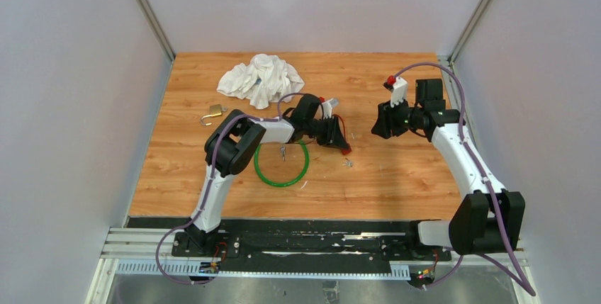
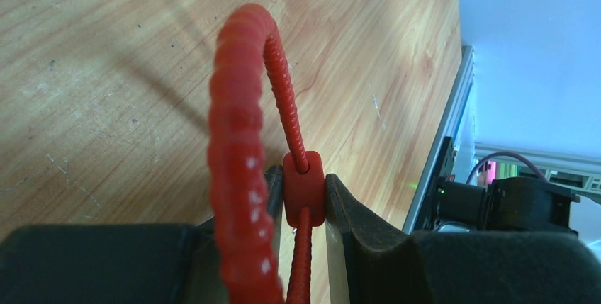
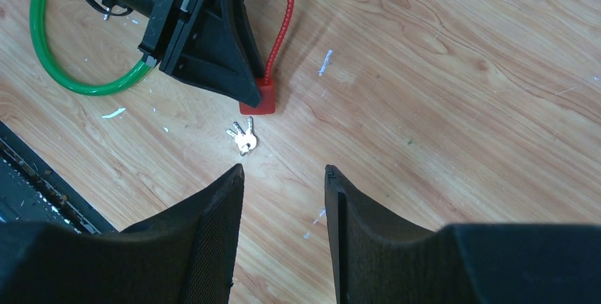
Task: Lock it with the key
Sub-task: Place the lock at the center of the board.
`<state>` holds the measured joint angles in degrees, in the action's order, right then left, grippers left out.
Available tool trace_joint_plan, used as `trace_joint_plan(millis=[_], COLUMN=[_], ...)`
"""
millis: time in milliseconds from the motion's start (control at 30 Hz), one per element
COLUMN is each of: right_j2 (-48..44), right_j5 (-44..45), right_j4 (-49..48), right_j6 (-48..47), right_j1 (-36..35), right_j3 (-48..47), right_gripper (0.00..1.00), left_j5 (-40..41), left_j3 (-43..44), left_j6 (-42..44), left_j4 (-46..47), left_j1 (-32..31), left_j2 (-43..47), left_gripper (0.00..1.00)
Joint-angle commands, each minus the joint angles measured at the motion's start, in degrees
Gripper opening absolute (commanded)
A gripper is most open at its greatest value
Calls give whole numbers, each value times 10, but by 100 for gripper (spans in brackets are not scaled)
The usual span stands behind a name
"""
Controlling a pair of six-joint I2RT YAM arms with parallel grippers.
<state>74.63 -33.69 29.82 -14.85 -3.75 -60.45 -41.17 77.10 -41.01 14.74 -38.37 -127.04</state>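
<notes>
— Where was the red cable lock [image 2: 230, 134]?
— In the left gripper [image 1: 339, 136], whose fingers were clamped on the lock's red body from both sides, with the ribbed cable looping up and back past them.
— And the keys [image 3: 243, 137]?
— A small silver bunch lay flat on the wooden table [image 1: 397, 176], just on the near side of the lock body and not touching it.
— The right gripper [image 3: 283, 176]?
— It hung to the right of the keys, fingers apart and holding nothing.
— Anything else?
— A green cable loop [image 1: 282, 184] lay under the left arm; a brass padlock [image 1: 213, 113] and a white cloth [image 1: 259, 77] lay far left.
</notes>
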Motion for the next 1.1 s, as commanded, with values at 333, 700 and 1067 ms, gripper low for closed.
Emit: trace_joint_plan(millis=[333, 700, 1067], right_j2=[-6, -10, -11], right_j5=[-17, -20, -23], right_j4=[-4, -5, -6], right_j6=[-12, -14, -14], right_j1=[7, 7, 7], right_j3=[10, 12, 13], right_gripper=[45, 44, 44], left_j5=[17, 37, 96], left_j3=[64, 77, 81], left_j6=[104, 140, 179], left_j4=[-132, -167, -213], left_j1=[-4, -3, 9], left_j2=[-1, 11, 50], left_gripper=[32, 51, 62])
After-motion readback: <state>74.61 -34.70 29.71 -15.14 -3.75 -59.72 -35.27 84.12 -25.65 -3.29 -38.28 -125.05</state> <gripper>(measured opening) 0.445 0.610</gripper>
